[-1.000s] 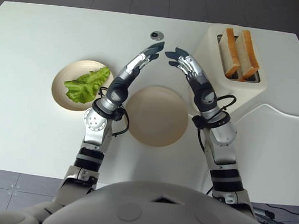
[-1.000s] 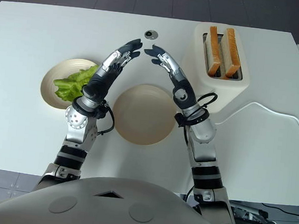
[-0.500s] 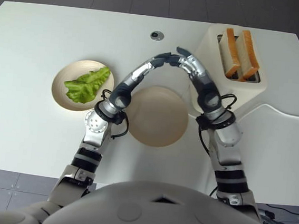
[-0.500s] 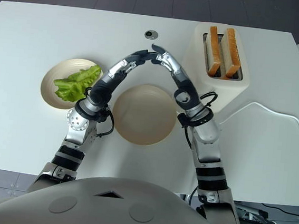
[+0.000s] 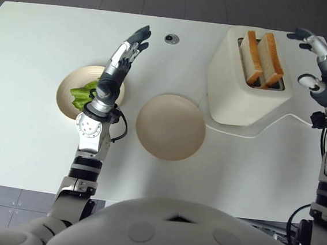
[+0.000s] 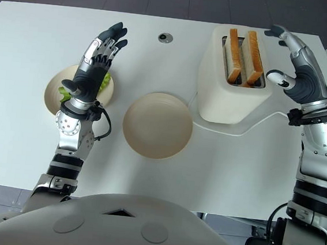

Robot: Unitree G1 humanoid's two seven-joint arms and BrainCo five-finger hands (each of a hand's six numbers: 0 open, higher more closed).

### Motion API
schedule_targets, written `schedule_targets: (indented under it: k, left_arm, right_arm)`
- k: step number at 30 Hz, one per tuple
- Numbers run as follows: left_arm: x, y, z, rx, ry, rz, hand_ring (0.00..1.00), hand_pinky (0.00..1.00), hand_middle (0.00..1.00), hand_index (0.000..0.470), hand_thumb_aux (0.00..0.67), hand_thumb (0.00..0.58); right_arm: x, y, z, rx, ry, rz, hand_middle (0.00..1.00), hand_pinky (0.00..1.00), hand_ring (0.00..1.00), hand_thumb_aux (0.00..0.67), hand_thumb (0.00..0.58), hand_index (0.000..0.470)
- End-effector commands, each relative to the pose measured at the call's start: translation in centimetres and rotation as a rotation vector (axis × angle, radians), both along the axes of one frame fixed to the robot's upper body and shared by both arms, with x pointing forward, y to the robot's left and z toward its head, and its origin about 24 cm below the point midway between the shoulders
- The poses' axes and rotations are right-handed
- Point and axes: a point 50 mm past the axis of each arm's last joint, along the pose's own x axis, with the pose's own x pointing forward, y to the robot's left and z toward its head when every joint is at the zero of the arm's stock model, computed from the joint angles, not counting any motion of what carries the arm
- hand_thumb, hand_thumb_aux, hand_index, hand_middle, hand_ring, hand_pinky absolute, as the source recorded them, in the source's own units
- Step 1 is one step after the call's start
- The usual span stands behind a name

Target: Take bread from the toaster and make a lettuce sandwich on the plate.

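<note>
Step in hand: fetching the first slice; no bread lifted yet, nothing laid on the serving plate

1. Empty plate [image 5: 170,127]: left of the toaster and nearer than it, close to its front corner; holds nothing; judged to be where the sandwich is built
2. Lettuce plate [image 5: 63,102]: well left of the toaster, beyond the empty plate; holds one green lettuce leaf [image 5: 79,96], partly hidden by the left wrist
3. Left hand [image 5: 118,66]: raised above the lettuce plate, well left of the toaster; fingers stretched out, grasping nothing
4. Toaster [image 5: 241,101]: cream, upright on the white table [image 5: 38,35]; holds two bread slices [image 5: 252,58] on edge side by side in its slots, tops standing proud
5. Right hand [image 5: 322,64]: just right of the toaster, level with its top, apart from it; fingers spread, thumb out, grasping nothing

Next move, as judged: bring the right hand in over the slots, pinch one slice by its top edge, draw it straight up, carry it to the empty plate
</note>
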Motion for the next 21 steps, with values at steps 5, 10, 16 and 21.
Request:
schedule_targets:
  k: [5, 10, 16, 21]
  left_arm:
    - [0.2, 0.6, -0.1, -0.02, 0.017, 0.002, 0.0, 0.0, 0.0, 0.0, 0.0, 0.0]
    - [0.2, 0.7, -0.2, -0.019, 0.021, 0.002, 0.0, 0.0, 0.0, 0.0, 0.0, 0.0]
    - [0.2, 0.7, -0.3, -0.012, 0.021, 0.004, 0.0, 0.0, 0.0, 0.0, 0.0, 0.0]
    - [0.2, 0.5, -0.4, -0.009, 0.021, 0.004, 0.0, 0.0, 0.0, 0.0, 0.0, 0.0]
  right_arm:
    - [0.7, -0.8, -2.6, -0.1, 0.125, -0.085, 0.14, 0.14, 0.14, 0.0, 0.0, 0.0]
    - [1.2, 0.4, -2.8, -0.129, 0.109, -0.062, 0.13, 0.13, 0.13, 0.0, 0.0, 0.0]
    - [1.7, 0.9, -3.1, -0.177, 0.089, -0.077, 0.12, 0.12, 0.12, 0.134, 0.209, 0.094]
    - [1.8, 1.0, -3.1, -0.14, 0.065, -0.084, 0.16, 0.16, 0.16, 0.67, 0.58, 0.47]
